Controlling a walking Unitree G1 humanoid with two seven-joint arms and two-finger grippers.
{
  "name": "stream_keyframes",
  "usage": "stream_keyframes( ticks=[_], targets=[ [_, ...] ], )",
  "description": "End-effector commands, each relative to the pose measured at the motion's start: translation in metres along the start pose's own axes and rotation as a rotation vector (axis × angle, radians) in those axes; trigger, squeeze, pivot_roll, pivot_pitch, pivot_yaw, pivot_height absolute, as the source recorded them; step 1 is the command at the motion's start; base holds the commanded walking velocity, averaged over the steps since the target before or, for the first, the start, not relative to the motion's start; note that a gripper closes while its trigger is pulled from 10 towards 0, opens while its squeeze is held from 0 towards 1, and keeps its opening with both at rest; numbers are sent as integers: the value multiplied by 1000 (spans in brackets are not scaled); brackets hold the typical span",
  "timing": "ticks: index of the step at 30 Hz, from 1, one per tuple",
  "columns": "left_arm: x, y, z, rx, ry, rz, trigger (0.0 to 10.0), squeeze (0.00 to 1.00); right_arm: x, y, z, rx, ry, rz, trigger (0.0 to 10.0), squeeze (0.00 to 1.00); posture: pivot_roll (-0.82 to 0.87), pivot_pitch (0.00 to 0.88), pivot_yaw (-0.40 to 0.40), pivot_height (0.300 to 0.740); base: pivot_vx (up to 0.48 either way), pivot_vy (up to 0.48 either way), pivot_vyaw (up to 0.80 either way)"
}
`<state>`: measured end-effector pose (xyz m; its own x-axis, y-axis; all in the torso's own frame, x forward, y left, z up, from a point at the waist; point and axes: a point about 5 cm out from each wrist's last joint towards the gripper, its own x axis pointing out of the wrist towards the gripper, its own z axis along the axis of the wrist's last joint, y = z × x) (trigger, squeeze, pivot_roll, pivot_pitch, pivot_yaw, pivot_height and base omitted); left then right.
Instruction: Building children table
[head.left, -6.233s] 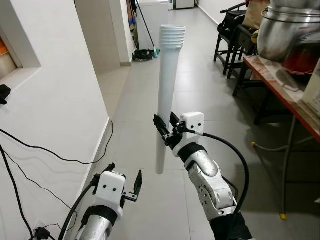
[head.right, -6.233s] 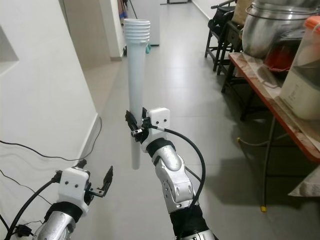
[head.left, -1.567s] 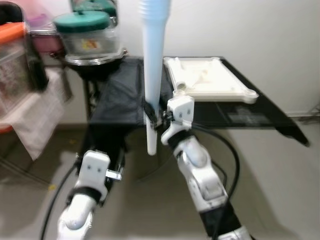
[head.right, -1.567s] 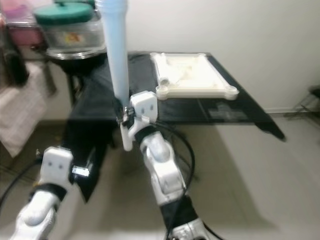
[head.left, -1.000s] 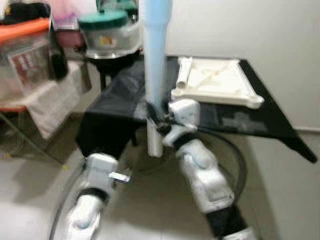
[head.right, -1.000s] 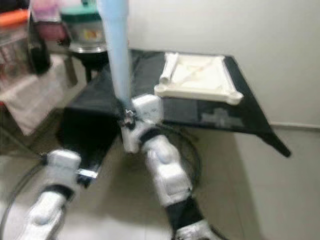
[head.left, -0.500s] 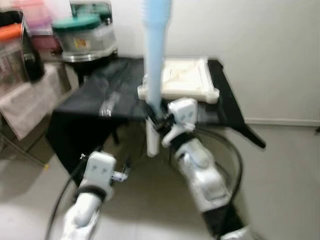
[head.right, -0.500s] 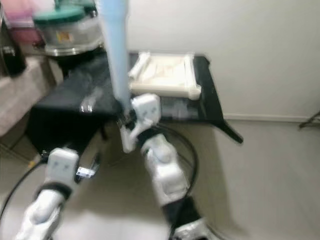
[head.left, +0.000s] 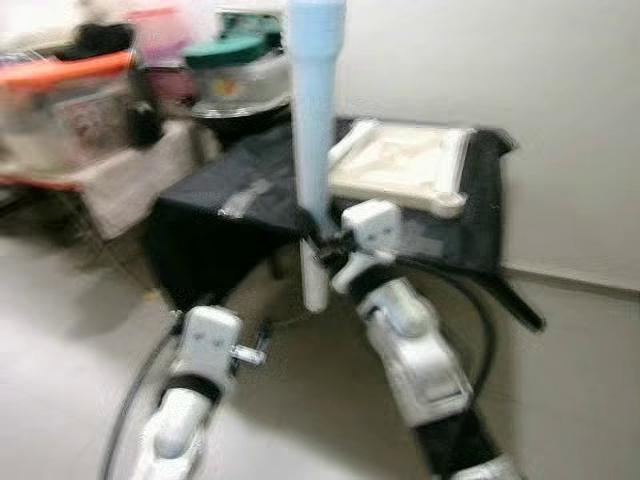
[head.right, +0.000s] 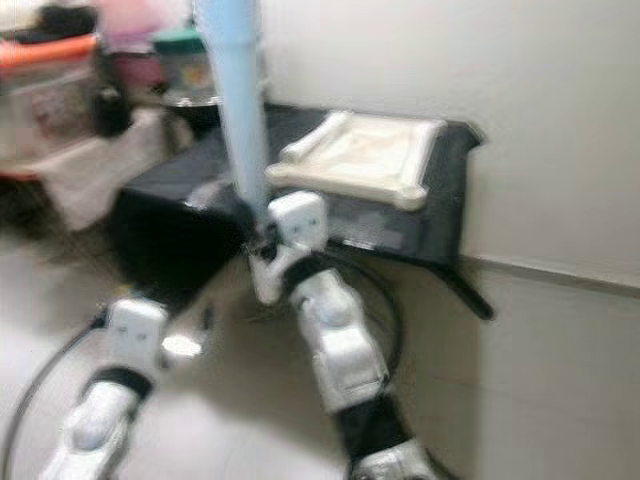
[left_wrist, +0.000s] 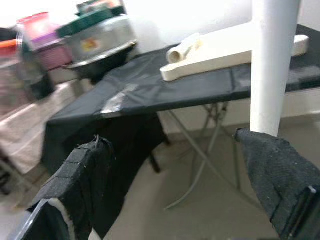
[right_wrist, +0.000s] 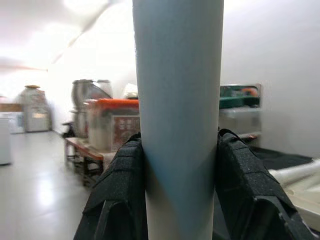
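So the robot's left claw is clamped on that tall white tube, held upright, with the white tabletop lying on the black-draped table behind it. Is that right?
Not quite: it is the right claw that clamps the tall white tube, held upright. The right wrist view shows the tube pinched between its two black fingers. The left claw hangs open and holds nothing. The white tabletop does lie on the black-draped table behind.

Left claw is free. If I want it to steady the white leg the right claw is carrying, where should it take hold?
Grip the bare stub of the white leg just below the right claw, coming in from the robot's left. The leg stands upright and its round shaft suits a side pinch. The left claw hangs open lower down, so it would probably have to rise first.
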<state>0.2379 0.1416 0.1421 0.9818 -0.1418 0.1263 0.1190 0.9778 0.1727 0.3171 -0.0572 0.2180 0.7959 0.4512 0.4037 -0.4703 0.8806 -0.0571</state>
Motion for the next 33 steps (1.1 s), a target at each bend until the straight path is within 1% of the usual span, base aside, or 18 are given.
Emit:
stream_keyframes(
  ticks=[1, 2, 7, 20, 33],
  targets=[
    [-1, 2, -2, 9, 15, 5, 10000, 0, 3, 6, 3, 6, -15, 16, 10000, 0, -15, 0, 27, 740, 0, -428, 800],
    [0, 2, -2, 8, 15, 4, 10000, 0, 3, 5, 3, 9, -16, 14, 10000, 0, -15, 0, 27, 740, 0, -428, 800],
    [-1, 2, -3, 9, 18, 8, 10000, 0, 3, 3, 2, 31, -10, -8, 10000, 0, -14, 0, 25, 740, 0, -428, 0],
    [-1, 2, -3, 10, 19, 8, 10000, 0, 3, 5, 4, 10, -19, 8, 10000, 0, -14, 0, 25, 740, 0, -428, 0],
    [0, 3, -3, 7, 18, 13, 10000, 0, 4, 8, 7, 0, -32, 32, 10000, 0, -14, 0, 22, 740, 0, -426, 800]
  ],
)
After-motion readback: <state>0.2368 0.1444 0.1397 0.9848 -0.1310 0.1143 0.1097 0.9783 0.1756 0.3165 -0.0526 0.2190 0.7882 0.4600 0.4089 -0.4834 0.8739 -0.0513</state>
